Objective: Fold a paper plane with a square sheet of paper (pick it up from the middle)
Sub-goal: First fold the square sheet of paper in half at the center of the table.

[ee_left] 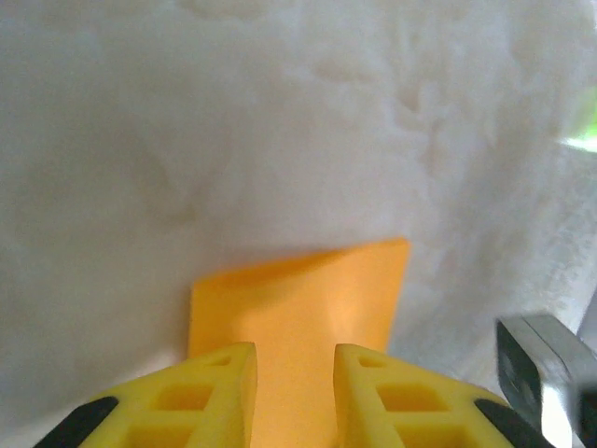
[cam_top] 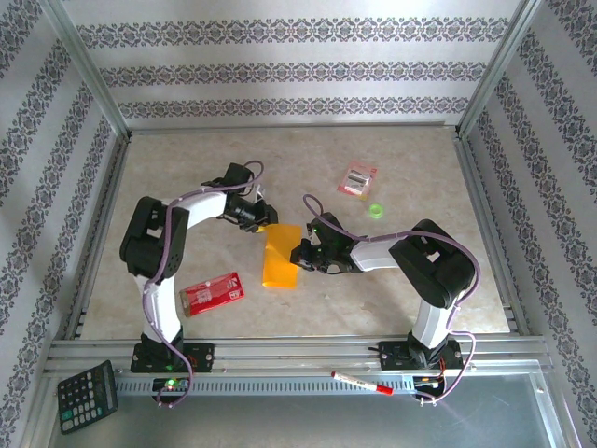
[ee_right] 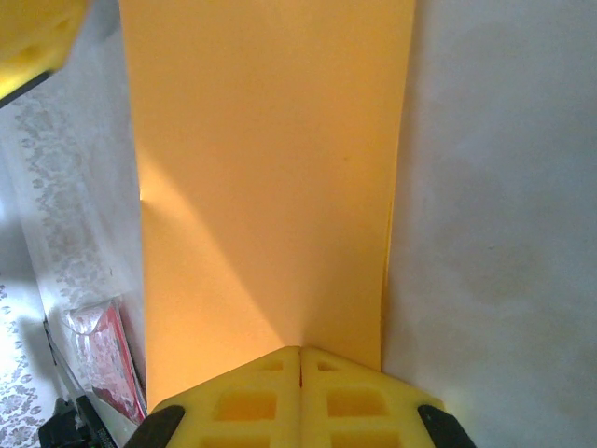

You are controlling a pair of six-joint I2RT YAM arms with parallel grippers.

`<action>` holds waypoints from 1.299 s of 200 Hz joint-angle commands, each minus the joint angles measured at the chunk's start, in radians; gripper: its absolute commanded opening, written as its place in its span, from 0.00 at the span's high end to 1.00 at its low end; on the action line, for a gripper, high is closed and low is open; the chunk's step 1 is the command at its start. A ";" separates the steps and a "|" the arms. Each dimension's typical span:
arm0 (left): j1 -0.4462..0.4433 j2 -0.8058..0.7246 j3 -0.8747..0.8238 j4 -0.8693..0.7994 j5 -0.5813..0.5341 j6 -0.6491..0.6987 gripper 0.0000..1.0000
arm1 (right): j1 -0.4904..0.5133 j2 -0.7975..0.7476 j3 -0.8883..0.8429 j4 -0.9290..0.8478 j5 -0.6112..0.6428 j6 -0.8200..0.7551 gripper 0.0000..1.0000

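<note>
Orange-yellow and matte, the square sheet of paper [cam_top: 280,266] lies near the middle of the table [cam_top: 187,177] as a smooth, narrow rectangle with crisp straight edges. On my right wrist feed I make out a second layer along one long edge, so it looks doubled over. From overhead its long axis runs roughly 12 to 6 o'clock, with the far end tipped slightly toward 1.

My right gripper [ee_right: 300,351] meets the sheet from 3 o'clock, its ribbed yellow fingers pressed together with their tips resting on top of the paper. My left gripper [ee_left: 295,353] sits at the sheet's 12 o'clock end, fingers standing apart with paper showing in the gap.

The tabletop is a pale marbled pattern. A glossy red packet [cam_top: 212,292] lies at the sheet's 8 o'clock, and a small pink-and-white packet [cam_top: 357,177] sits out at 1 o'clock.
</note>
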 commanded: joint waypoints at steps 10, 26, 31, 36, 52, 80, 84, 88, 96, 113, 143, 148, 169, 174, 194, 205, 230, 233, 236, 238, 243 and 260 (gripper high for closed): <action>-0.051 -0.138 -0.130 0.031 0.042 -0.055 0.71 | 0.016 0.126 -0.070 -0.227 0.089 -0.028 1.00; -0.080 -0.182 -0.213 0.062 0.060 -0.092 0.73 | 0.014 0.126 -0.069 -0.229 0.088 -0.028 1.00; -0.085 -0.192 -0.238 0.069 0.061 -0.103 0.74 | 0.016 0.126 -0.067 -0.229 0.088 -0.027 1.00; -0.091 -0.203 -0.258 0.076 0.064 -0.109 0.75 | 0.015 0.126 -0.067 -0.229 0.088 -0.027 1.00; -0.094 -0.217 -0.303 0.082 0.061 -0.110 0.76 | 0.014 0.126 -0.066 -0.228 0.087 -0.028 1.00; -0.083 -0.170 -0.324 0.039 0.025 -0.068 0.79 | 0.013 0.129 -0.060 -0.232 0.085 -0.035 1.00; -0.079 -0.164 -0.327 0.036 0.022 -0.065 0.79 | 0.012 0.130 -0.060 -0.233 0.086 -0.037 1.00; -0.075 -0.161 -0.329 0.033 0.020 -0.063 0.79 | 0.012 0.129 -0.060 -0.233 0.085 -0.038 1.00; -0.070 -0.161 -0.332 0.022 0.012 -0.050 0.80 | 0.012 0.129 -0.060 -0.232 0.086 -0.040 1.00; -0.066 -0.188 -0.330 0.002 -0.003 -0.038 0.80 | 0.011 0.131 -0.061 -0.233 0.084 -0.041 1.00; -0.087 -0.255 -0.337 0.028 0.059 -0.074 0.76 | 0.010 0.129 -0.064 -0.233 0.085 -0.042 1.00; -0.095 -0.266 -0.338 0.031 0.065 -0.081 0.75 | 0.010 0.129 -0.063 -0.232 0.085 -0.041 1.00; -0.118 -0.283 -0.359 0.062 0.101 -0.113 0.75 | 0.010 0.128 -0.064 -0.233 0.087 -0.042 1.00; -0.120 -0.281 -0.366 0.064 0.104 -0.118 0.75 | 0.009 0.128 -0.065 -0.233 0.087 -0.041 1.00; -0.121 -0.277 -0.403 0.057 0.077 -0.114 0.75 | 0.009 0.128 -0.069 -0.233 0.089 -0.041 1.00; -0.120 -0.260 -0.414 0.044 0.059 -0.096 0.75 | 0.009 0.128 -0.069 -0.233 0.088 -0.043 1.00; -0.104 -0.226 -0.428 0.014 0.022 -0.065 0.77 | 0.008 0.129 -0.069 -0.233 0.089 -0.046 1.00; -0.103 -0.228 -0.429 0.014 0.019 -0.062 0.77 | 0.007 0.130 -0.069 -0.233 0.088 -0.046 1.00; -0.103 -0.233 -0.431 0.010 0.013 -0.058 0.77 | 0.008 0.131 -0.069 -0.233 0.088 -0.046 1.00; -0.104 -0.237 -0.430 0.007 0.010 -0.055 0.77 | 0.008 0.132 -0.069 -0.233 0.088 -0.046 1.00; -0.103 -0.246 -0.428 -0.001 0.006 -0.049 0.77 | 0.008 0.132 -0.069 -0.233 0.087 -0.046 1.00; -0.108 -0.284 -0.418 -0.024 0.015 -0.029 0.76 | 0.008 0.131 -0.070 -0.233 0.087 -0.044 1.00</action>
